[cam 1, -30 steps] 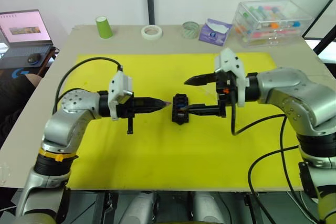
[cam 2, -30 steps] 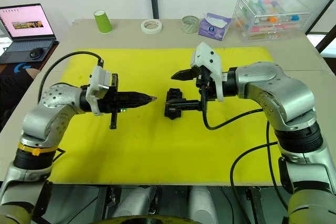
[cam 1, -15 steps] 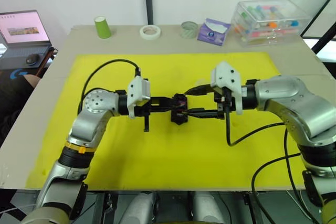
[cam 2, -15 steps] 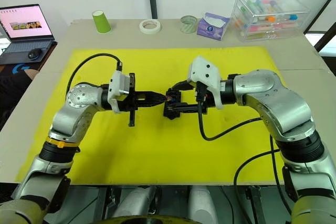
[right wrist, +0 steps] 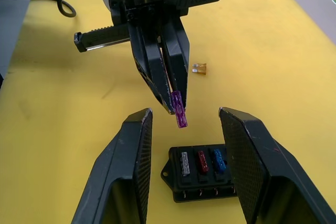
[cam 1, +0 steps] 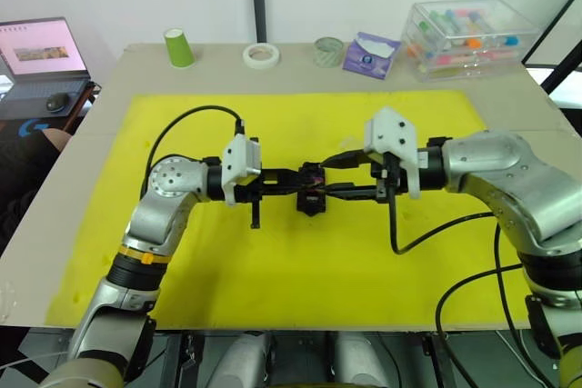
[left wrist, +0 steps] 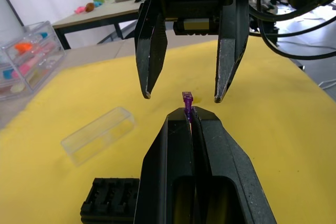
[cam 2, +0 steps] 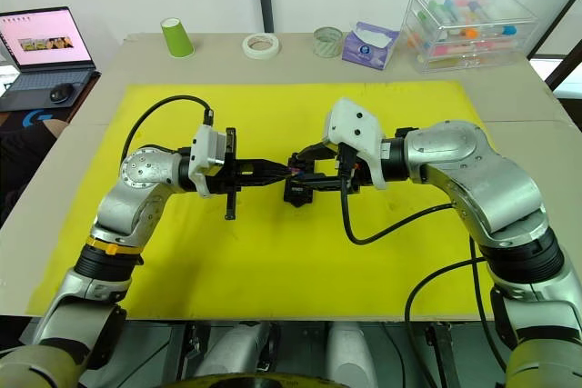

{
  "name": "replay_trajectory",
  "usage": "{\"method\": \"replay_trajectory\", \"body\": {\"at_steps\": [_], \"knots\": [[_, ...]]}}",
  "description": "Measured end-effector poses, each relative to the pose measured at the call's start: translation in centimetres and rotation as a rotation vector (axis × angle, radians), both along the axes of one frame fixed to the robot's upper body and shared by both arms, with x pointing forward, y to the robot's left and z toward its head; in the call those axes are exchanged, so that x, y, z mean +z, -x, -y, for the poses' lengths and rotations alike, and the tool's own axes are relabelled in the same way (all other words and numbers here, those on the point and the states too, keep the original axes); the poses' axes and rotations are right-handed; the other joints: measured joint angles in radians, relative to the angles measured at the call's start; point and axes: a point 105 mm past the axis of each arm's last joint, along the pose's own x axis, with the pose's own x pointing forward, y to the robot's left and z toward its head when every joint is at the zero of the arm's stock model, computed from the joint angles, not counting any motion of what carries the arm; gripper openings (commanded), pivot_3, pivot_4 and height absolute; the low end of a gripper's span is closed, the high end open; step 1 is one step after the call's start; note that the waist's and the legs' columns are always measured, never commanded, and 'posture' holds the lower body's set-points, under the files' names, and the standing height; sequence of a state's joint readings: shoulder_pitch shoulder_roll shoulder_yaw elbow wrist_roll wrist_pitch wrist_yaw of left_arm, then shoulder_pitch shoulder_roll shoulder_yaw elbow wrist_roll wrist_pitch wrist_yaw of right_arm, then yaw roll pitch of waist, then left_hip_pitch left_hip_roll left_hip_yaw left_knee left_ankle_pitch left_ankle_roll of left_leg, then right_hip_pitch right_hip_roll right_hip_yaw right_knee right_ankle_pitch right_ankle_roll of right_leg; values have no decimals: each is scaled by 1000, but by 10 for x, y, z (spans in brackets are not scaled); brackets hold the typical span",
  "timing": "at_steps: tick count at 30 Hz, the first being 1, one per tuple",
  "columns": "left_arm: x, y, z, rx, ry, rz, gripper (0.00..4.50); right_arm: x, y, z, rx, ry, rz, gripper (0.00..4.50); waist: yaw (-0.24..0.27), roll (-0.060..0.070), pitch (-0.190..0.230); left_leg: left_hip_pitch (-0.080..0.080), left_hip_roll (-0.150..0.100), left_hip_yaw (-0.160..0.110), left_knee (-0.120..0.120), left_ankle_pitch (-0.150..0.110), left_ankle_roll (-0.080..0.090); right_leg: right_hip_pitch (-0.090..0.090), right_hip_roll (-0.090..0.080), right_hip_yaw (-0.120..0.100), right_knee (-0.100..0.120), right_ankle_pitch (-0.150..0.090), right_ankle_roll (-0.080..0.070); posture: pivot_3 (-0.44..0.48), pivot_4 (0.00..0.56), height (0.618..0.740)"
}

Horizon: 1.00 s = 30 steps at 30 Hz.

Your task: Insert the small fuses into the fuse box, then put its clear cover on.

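Note:
My left gripper is shut on a purple fuse, held just above the black fuse box in the middle of the yellow mat. Facing it, my right gripper is open, one finger on either side of the purple fuse without touching it. In the right wrist view the fuse box holds a grey, a red and a blue fuse in one row. A brown fuse lies loose on the mat. The clear cover lies on the mat near the box.
Along the table's far edge stand a green cup, two tape rolls, a purple tissue pack and a large clear bin of coloured tubes. A laptop sits off the table to the left.
Since a second ago my left gripper has carried the purple fuse right, over the fuse box and between the right gripper's fingers. In the last half second little has moved.

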State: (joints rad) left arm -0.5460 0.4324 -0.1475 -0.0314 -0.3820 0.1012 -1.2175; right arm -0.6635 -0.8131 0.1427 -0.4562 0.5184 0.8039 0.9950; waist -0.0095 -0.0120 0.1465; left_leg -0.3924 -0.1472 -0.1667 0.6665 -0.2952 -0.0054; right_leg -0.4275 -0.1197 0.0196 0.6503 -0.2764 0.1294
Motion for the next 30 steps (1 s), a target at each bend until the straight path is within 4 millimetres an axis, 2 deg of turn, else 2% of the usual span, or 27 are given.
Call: {"method": "replay_trajectory", "body": {"at_steps": [5, 6, 8, 12, 13, 24, 27, 30], "knots": [[0, 0, 0, 1, 1, -1, 0, -1, -1, 2, 3, 2, 1, 2049, 0, 0, 0, 0, 0, 0, 0, 0, 0, 0, 0, 0, 0, 0, 0, 0, 150, 740], [0, 0, 0, 1, 1, -1, 0, -2, -1, 2, 3, 2, -1, 1896, 0, 0, 0, 0, 0, 0, 0, 0, 0, 0, 0, 0, 0, 0, 0, 0, 150, 740], [0, 0, 0, 1, 1, -1, 0, -3, 0, 2, 6, 0, 0, 1532, 0, 0, 0, 0, 0, 0, 0, 0, 0, 0, 0, 0, 0, 0, 0, 0, 150, 740], [0, 0, 0, 1, 1, -1, 0, -3, -2, 3, 10, -1, 5, 157, 0, 0, 0, 0, 0, 0, 0, 0, 0, 0, 0, 0, 0, 0, 0, 0, 150, 740], [0, -1, -1, 3, 2, 0, 0, -4, -1, 3, 16, 1, 2, 34, 0, 0, 0, 0, 0, 0, 0, 0, 0, 0, 0, 0, 0, 0, 0, 0, 150, 740], [0, 0, 0, -1, -1, 0, 0, -4, -1, 3, 22, 4, 2, 34, 0, 0, 0, 0, 0, 0, 0, 0, 0, 0, 0, 0, 0, 0, 0, 0, 150, 740], [-1, 0, -1, -6, -6, -1, 640, -4, -1, 3, 25, 5, -1, 0, -1, 0, 0, 0, 0, 0, 0, 0, 0, 0, 0, 0, 0, 0, 0, 0, 150, 740], [-6, 1, -9, 6, -37, -10, 1692, 1, -5, 6, 9, 19, 2, 0, -1, 0, 0, 0, 0, 0, -1, 0, 0, 0, 0, 0, 0, 0, 0, 0, 150, 740]]}}
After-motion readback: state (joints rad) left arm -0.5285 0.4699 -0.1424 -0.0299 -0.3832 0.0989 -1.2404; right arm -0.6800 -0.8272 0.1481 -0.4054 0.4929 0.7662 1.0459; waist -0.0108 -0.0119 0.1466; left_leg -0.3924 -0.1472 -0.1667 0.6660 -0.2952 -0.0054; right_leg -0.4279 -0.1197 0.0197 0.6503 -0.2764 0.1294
